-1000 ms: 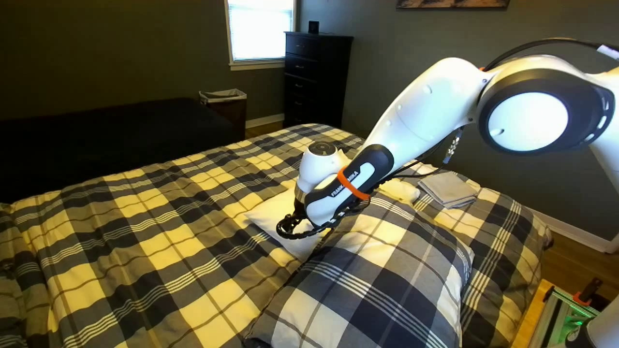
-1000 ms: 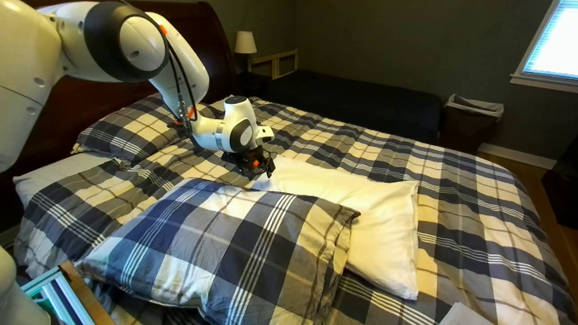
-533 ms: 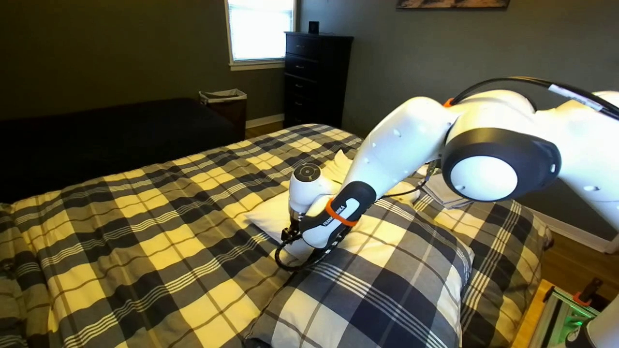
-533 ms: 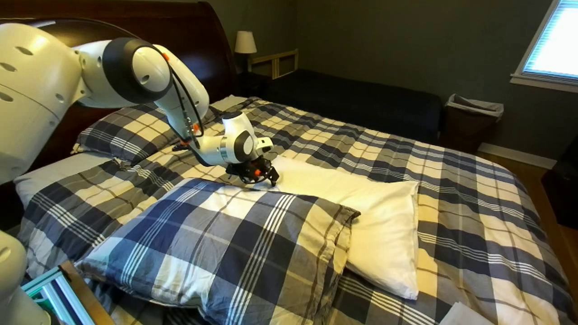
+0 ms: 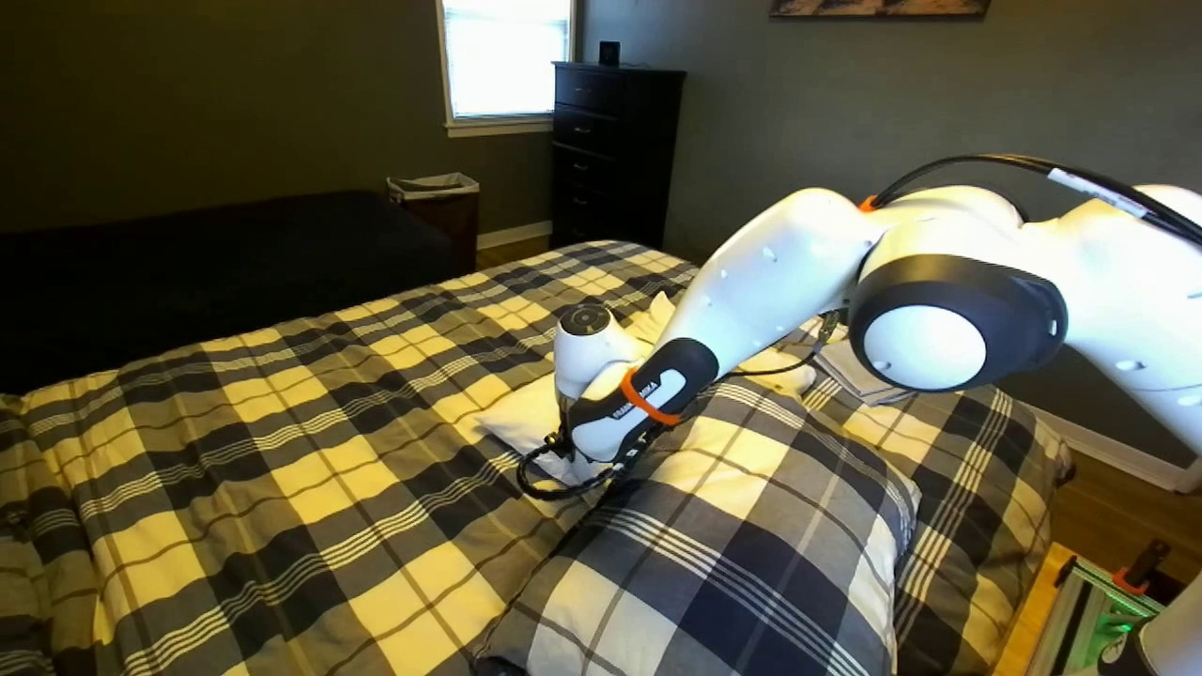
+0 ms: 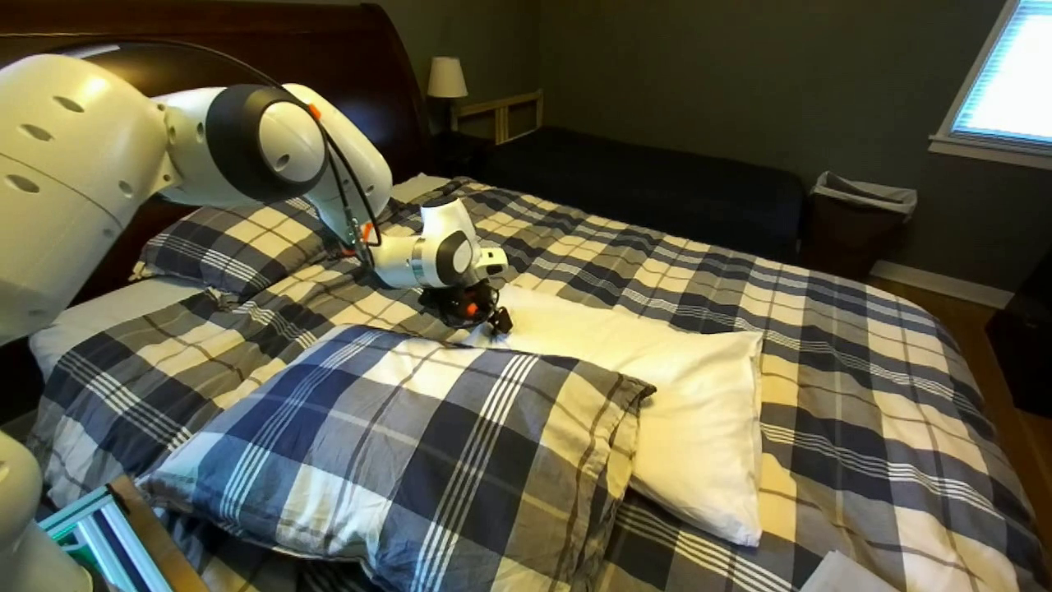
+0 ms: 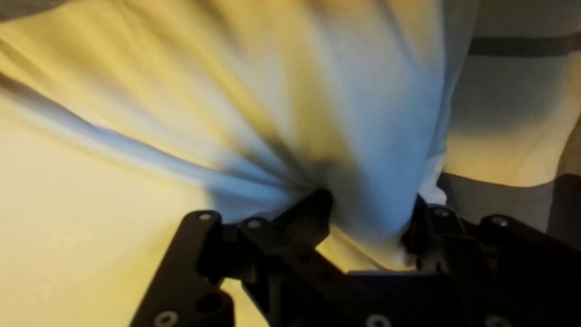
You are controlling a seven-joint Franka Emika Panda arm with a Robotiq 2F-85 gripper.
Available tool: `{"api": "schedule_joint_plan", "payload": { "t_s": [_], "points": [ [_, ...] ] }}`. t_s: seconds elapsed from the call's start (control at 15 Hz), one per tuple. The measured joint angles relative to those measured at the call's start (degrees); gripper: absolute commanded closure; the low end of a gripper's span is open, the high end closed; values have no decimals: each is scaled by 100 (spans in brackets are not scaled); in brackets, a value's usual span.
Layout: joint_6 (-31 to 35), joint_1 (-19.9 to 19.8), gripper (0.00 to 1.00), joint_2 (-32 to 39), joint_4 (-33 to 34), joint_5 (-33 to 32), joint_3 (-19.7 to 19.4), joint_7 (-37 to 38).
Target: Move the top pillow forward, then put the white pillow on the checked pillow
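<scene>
I saw the robot hand [image 7: 370,210] dip, then rise a little, and now it's pinched partway closed on the white pillow [image 6: 666,362] beside the checked pillow [image 6: 403,444], so lifting it over may be next.

The Franka Emika Panda arm [image 5: 779,268] has glossy white, rounded links [image 5: 1132,286], a broad black collar [image 5: 1024,305] ringing a white disc [image 5: 925,347], looping black cables [image 5: 1174,224], an orange strap [image 5: 639,402] across white lettering [image 5: 651,387] ending "MIKA", and a black Robotiq gripper [image 7: 368,220] dotted with silvery screws [image 7: 165,319].
</scene>
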Motion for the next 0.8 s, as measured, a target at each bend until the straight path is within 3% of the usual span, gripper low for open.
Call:
{"api": "schedule_joint_plan", "payload": {
  "t_s": [0.13,0.4,0.8],
  "points": [
    [-173,-354,100,-125,77,228,349,-37],
    [-384,-1094,98,-461,92,745,950,-209],
    [-383,-1666,98,-1230,-39,1022,1125,-277]
  ]
}}
